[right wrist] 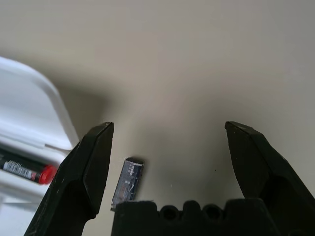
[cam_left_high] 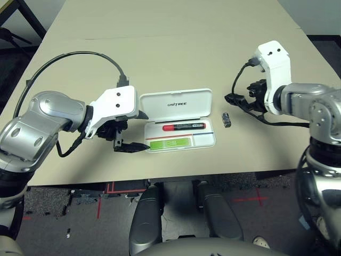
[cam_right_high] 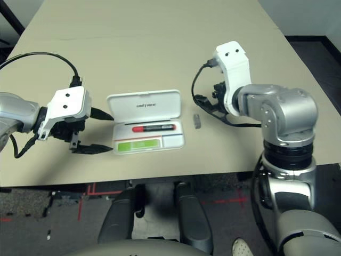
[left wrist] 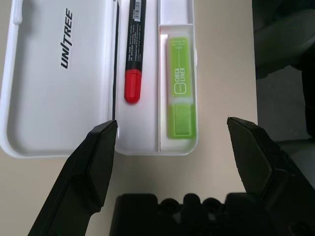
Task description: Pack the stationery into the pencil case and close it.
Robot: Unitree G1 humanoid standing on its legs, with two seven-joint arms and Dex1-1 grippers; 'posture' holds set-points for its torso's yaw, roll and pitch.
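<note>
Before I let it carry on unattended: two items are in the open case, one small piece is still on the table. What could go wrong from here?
1. The small grey piece is tiny and lies flat on the table; the open right gripper could nudge it away rather than pinch it.
2. The pencil case lies close beside it, so a sideways approach might bump the case.
3. The left gripper, open at the case's other end, could shift it and jostle the red marker or green bar.

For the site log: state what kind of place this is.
Probably a robotics lab or test room, not an office: a plain beige table carrying just an open pencil case and a small grey piece, red tape marks on the speckled floor, and loose cables running off the arms.
</note>
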